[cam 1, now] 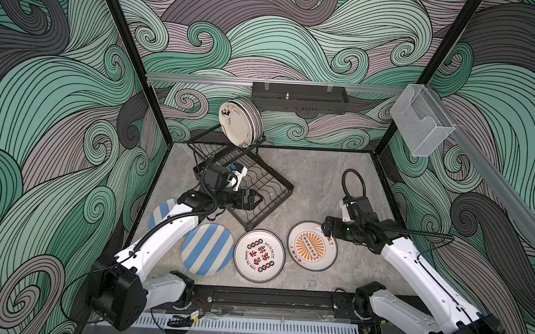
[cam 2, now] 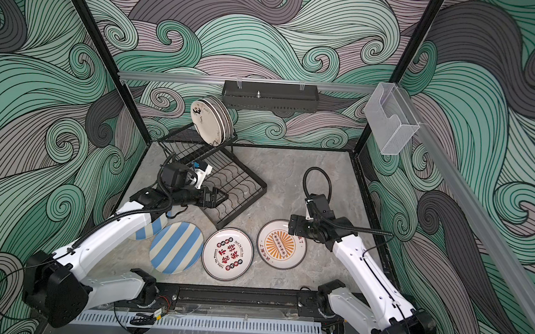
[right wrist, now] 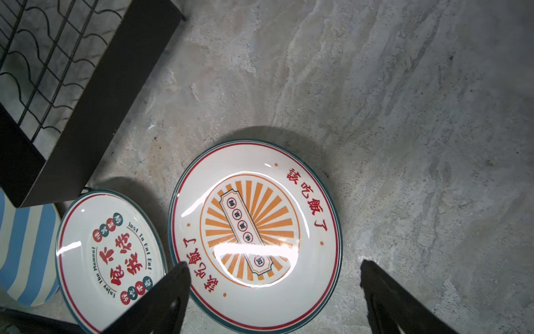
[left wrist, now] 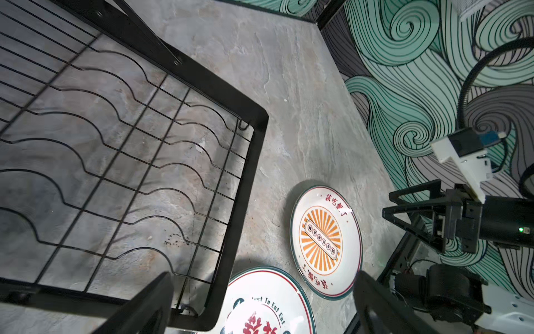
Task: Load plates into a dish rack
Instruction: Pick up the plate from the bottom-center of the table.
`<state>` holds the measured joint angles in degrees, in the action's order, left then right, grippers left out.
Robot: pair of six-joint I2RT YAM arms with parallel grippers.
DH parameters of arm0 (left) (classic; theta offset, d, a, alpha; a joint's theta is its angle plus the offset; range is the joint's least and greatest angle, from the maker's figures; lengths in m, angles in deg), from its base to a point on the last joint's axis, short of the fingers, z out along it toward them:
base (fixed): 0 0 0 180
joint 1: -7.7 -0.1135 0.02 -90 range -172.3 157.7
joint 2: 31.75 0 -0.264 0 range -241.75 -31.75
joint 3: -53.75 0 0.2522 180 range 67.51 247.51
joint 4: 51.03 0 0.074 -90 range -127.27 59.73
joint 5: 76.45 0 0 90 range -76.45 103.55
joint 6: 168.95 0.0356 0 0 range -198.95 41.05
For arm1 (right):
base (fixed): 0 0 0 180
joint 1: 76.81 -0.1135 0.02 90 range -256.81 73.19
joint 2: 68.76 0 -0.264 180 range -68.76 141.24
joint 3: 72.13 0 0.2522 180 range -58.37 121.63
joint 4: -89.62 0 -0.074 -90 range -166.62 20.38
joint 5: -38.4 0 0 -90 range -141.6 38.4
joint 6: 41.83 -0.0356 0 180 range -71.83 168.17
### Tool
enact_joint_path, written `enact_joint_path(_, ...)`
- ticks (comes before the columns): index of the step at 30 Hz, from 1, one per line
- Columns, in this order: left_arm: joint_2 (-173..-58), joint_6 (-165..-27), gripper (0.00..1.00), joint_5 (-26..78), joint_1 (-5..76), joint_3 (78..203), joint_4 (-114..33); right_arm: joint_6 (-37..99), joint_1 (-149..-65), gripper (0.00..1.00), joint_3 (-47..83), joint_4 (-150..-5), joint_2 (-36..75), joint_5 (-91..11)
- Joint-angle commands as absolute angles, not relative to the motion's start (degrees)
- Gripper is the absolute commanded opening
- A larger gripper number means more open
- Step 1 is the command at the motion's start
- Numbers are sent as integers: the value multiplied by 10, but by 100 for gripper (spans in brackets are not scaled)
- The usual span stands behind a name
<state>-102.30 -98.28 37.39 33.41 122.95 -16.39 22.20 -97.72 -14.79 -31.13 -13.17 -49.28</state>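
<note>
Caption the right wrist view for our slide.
Open right gripper above the sunburst plate, flat on the table near the dish rack.

Robot test cell, lab-type. Black frame posts (cam 1: 131, 49), wave-print wall panels (cam 1: 298, 34), stone-look tabletop (cam 1: 315, 183), two robot arms (cam 1: 168, 231) mounted on near-edge rail (cam 1: 268, 298).

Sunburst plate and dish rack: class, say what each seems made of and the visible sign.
Sunburst plate: probably glazed ceramic; glossy, with bright reflections on its printed face. Dish rack: likely black-coated metal; thin bent wires inside a flat matte frame.
</note>
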Motion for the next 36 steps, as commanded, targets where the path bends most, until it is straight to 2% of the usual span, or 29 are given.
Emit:
enact_joint_path(1, -1045, -984, 99, 371, 361, 1257, -177, 190, -970, 92, -176, -288, -154, -506)
enact_joint_path(6, -1073, -989, 99, 353, 407, 1238, -212, 146, -957, 88, -220, -288, -197, -476)
enact_joint_path(8, -1079, -984, 99, 341, 419, 1240, -209, 119, -955, 84, -229, -294, -202, -473)
enact_joint_path(16, -1105, -974, 98, 367, 432, 1241, -212, 89, -940, 78, -291, -328, -233, -485)
enact_joint_path(23, -1119, -972, 99, 367, 440, 1238, -222, 54, -905, 64, -370, -392, -325, -429)
enact_joint_path(36, -1129, -967, 99, 363, 440, 1239, -221, 82, -875, 63, -398, -471, -225, -363)
